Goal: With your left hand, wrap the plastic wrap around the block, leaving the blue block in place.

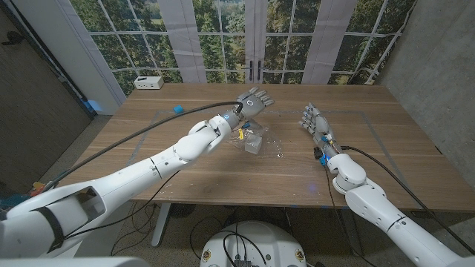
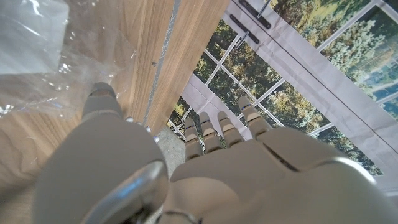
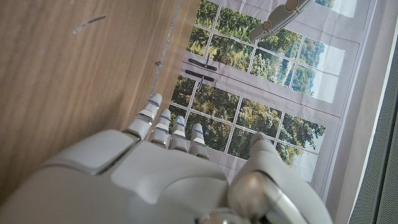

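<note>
Clear plastic wrap (image 1: 256,141) lies crumpled at the middle of the table over a pale block (image 1: 254,144). My left hand (image 1: 252,100) hovers just behind it, above the table, fingers spread and holding nothing. In the left wrist view the same hand (image 2: 211,168) has its fingers straight, and the wrap (image 2: 37,56) lies on the wood beside it, untouched. A small blue block (image 1: 178,109) sits apart on the table's far left side. My right hand (image 1: 315,126) stands to the right of the wrap, fingers apart and empty; the right wrist view shows this hand (image 3: 161,174) over bare wood.
A white box (image 1: 149,82) stands at the table's back left corner. Thin tape lines (image 1: 349,113) mark a rectangle on the wooden table (image 1: 386,148). Large windows rise behind the far edge.
</note>
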`<state>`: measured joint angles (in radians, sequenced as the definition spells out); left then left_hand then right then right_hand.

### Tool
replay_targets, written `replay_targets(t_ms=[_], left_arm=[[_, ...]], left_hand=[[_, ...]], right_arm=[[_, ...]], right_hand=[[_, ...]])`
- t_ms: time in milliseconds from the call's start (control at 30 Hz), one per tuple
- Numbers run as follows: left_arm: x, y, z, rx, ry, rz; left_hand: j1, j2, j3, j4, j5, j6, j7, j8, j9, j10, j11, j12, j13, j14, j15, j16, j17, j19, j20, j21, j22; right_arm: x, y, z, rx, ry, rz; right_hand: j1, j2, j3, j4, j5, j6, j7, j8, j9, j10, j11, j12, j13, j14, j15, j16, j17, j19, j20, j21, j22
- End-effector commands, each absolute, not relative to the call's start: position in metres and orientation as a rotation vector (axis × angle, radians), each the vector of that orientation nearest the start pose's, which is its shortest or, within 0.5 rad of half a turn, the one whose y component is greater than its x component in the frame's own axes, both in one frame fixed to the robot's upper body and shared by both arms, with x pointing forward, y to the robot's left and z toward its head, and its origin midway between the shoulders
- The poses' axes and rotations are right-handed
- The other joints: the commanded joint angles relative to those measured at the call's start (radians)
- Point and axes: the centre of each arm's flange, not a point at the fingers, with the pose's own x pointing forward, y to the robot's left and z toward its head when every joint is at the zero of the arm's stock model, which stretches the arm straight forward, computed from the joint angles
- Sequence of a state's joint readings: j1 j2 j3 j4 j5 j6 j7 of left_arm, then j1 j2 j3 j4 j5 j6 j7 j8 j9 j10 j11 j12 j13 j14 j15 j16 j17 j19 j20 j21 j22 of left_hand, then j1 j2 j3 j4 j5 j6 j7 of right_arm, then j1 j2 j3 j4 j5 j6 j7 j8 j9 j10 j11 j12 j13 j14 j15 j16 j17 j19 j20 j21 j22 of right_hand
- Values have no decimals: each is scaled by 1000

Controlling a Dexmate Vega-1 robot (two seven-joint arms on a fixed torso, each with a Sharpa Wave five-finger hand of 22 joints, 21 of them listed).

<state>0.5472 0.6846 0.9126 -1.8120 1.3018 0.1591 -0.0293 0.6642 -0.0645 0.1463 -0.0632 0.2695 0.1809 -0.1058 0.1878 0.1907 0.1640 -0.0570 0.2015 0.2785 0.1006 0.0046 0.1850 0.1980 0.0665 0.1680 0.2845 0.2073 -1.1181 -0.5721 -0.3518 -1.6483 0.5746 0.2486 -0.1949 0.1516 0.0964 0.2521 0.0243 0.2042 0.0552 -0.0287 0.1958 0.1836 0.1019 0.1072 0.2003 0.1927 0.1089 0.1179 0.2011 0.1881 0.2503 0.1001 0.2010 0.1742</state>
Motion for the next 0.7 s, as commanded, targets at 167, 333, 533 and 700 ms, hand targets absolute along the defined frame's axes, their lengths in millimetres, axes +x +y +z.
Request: replay_targets(t_ms=[167,333,533,700], left_arm=[[550,89,93,1986,-868,-226],[542,89,115,2024,-809,-301],[530,90,120,1980,-856,-412],[514,88,105,1981,-975,-338]], left_hand=[[85,105,72,-33,-14,15,-7,10,0,-59,23,2,-7,-69,43,-4,-4,-74,38,-29,6],[97,107,79,-46,-28,7,1,7,0,-86,38,-2,-10,-89,55,-6,-6,-97,44,-36,7],[97,105,78,-49,-37,22,6,12,-1,-82,41,3,-12,-83,57,0,-7,-95,45,-35,8],[95,103,75,-58,-58,121,-36,39,2,5,11,44,-18,-28,33,20,-10,-59,27,-18,11]], right_arm=[[581,-259,-86,39,-557,155],[580,-259,-85,38,-559,159],[579,-260,-84,38,-564,158],[579,-261,-87,40,-558,150]], right_hand=[[6,-5,1,0,3,7,-1,-1,6,4,0,-1,4,10,-2,-1,4,8,1,3,4],[6,-5,1,1,3,8,-2,0,6,5,-1,0,4,9,-3,-1,4,7,0,3,4],[5,-3,1,2,3,5,0,-2,6,4,-1,-1,4,9,-1,-1,4,7,1,3,4],[5,-3,2,2,3,5,0,-1,6,4,-1,-1,4,9,-2,-1,4,7,1,3,4]])
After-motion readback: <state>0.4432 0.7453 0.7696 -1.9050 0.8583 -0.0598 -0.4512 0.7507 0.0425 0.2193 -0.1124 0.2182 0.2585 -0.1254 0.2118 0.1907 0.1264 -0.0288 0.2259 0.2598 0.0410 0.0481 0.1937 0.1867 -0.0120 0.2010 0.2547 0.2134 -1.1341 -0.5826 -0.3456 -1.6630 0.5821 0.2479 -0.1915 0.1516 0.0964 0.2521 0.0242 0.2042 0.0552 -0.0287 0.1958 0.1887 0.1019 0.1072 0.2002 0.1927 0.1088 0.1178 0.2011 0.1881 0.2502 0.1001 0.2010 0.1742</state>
